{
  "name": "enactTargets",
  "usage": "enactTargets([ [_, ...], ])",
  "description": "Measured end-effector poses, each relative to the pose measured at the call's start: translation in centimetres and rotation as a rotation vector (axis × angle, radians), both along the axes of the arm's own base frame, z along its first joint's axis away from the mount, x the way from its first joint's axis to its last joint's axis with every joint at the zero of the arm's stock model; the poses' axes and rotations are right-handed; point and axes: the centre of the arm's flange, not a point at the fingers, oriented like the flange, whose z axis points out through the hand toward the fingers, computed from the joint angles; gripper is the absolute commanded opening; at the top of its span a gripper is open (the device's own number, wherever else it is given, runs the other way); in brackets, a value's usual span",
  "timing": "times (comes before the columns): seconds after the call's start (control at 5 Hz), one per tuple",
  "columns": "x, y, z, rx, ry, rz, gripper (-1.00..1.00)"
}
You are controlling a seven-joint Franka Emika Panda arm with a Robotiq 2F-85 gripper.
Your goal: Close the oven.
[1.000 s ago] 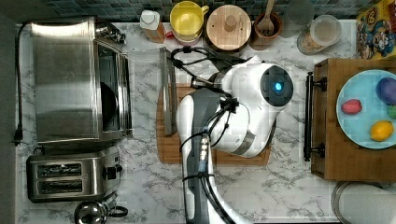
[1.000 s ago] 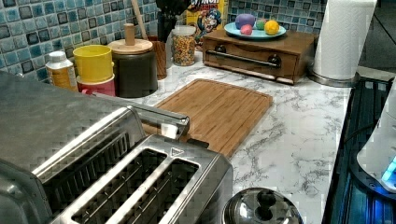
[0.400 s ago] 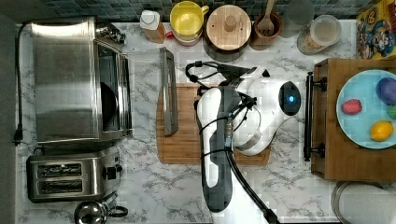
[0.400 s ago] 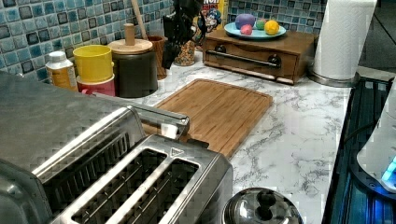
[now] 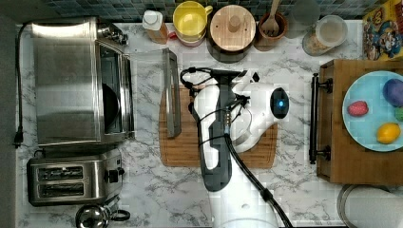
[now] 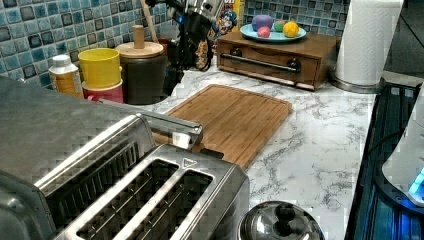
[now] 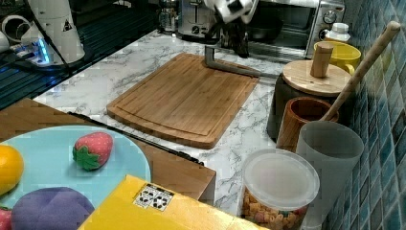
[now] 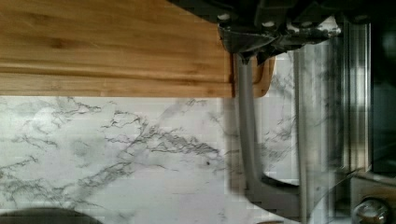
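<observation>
The steel oven (image 5: 71,80) stands at the top view's left with its glass door (image 5: 147,90) folded down flat and the dark inside showing. The door's metal bar handle (image 5: 172,92) lies over the edge of the wooden cutting board (image 5: 190,147). My gripper (image 5: 192,88) hangs just beside the handle on the board side, a little above it. In the right view the gripper (image 7: 234,45) is over the handle (image 7: 234,67). In the wrist view the gripper (image 8: 254,49) looks shut and holds nothing, with the handle (image 8: 246,130) running out from under it.
A two-slot toaster (image 5: 71,180) and a kettle lid (image 5: 92,216) sit beside the oven. A bottle (image 5: 153,23), a yellow cup (image 5: 190,21) and a wood-lidded canister (image 5: 233,26) line the tiled wall. A wooden drawer box (image 5: 332,142) carries a fruit plate.
My gripper has come down into the left view and closer to the door handle, while the arm swung over the cutting board. The oven door has stayed open flat.
</observation>
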Motion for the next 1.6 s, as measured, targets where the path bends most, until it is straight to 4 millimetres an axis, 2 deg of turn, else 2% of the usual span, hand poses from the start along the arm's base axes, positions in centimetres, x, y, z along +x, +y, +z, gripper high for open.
enactTargets([
  [0.2, -0.3, 0.1, -3.8, 0.002, 0.026, -0.041, -1.0],
  [0.4, -1.0, 0.4, -6.3, 0.057, 0.055, -0.049, -1.0],
  [0.6, -1.7, 0.2, -7.1, 0.106, 0.0, -0.053, -1.0],
  [1.0, -1.8, -0.6, -7.1, 0.072, -0.013, 0.022, -1.0],
  [1.2, -1.7, 0.4, -7.1, 0.091, -0.011, 0.023, -1.0],
  [1.4, -1.6, 2.7, -7.0, 0.13, -0.013, 0.026, -1.0],
  [1.6, -1.4, 4.2, -6.7, 0.133, -0.026, 0.032, -1.0],
])
